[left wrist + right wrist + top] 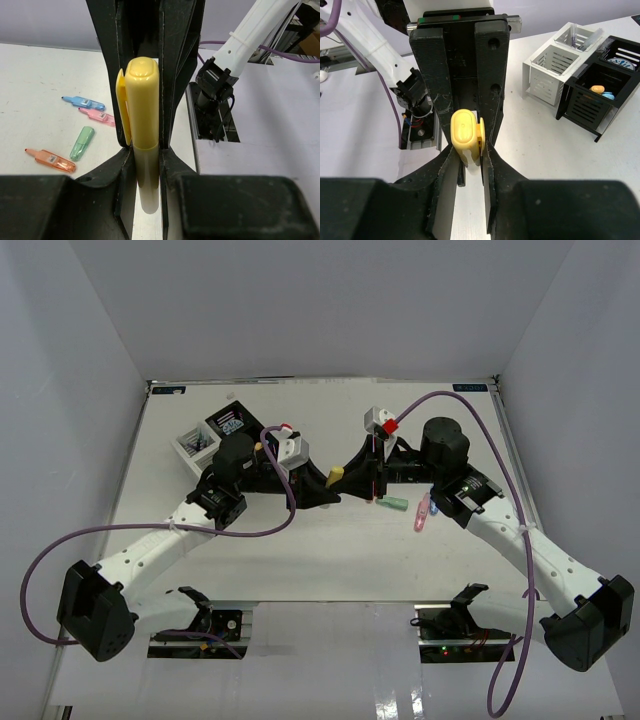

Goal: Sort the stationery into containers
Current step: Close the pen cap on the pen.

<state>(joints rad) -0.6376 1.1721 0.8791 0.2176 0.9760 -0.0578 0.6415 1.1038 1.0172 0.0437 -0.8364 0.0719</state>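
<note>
Looking from above, the left claw [338,488] and the right claw [355,472] meet tip to tip over the middle of the table [300,560], both forearms bent inward, with the yellow highlighter [335,475] between them. From the left wrist, its jaws are clamped on the barrel, and the long axis stands upright across the fingers. From the right wrist, the jaws seem to press the cap on both sides. The containers [580,95] stand side by side.

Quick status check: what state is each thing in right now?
left gripper: jaws shut on the yellow highlighter.
right gripper: jaws shut on the same highlighter's cap.
yellow highlighter: held by both grippers at once.
orange highlighter, green highlighter, pink highlighter, blue highlighter: loose on the table.
</note>
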